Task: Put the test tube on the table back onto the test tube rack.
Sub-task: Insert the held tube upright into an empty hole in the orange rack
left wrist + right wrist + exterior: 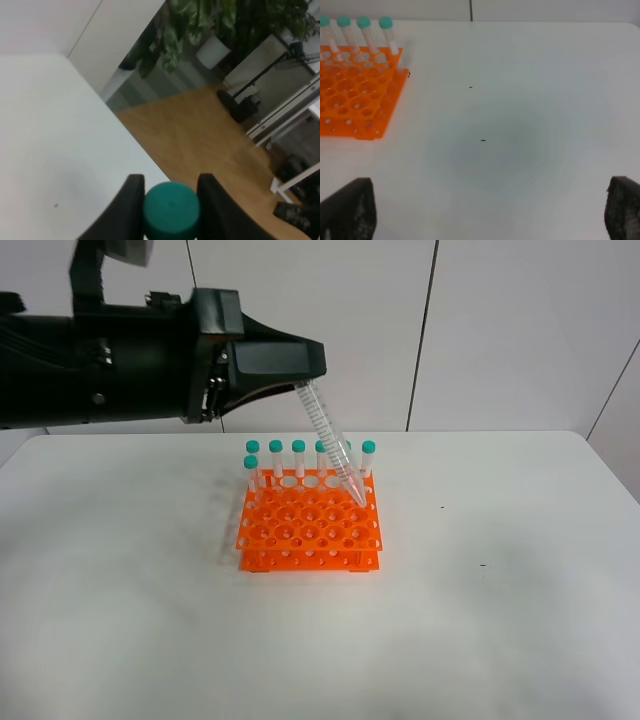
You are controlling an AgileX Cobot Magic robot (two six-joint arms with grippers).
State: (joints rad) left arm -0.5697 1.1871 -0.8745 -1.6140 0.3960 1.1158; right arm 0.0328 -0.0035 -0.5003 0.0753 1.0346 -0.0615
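TUBE: test tube [330, 440] clamped at cap [171, 210] by left jaws, tilted, tip in the air, well clear of test tube rack [310, 525] | RIGHT JAWS: wide open, empty | RISK: tip may be jammed and rack dragged if lowered tilted.

I see the test tube [328, 440] up off the table [500, 600]. It is slim and clear, with faint graduation marks and its teal-green cap uppermost. It leans steeply, pointed tip down, still in the air and well clear of the test tube rack [300, 530]. The tip is not inside a hole. The orange two-tier rack sits flat mid-table.
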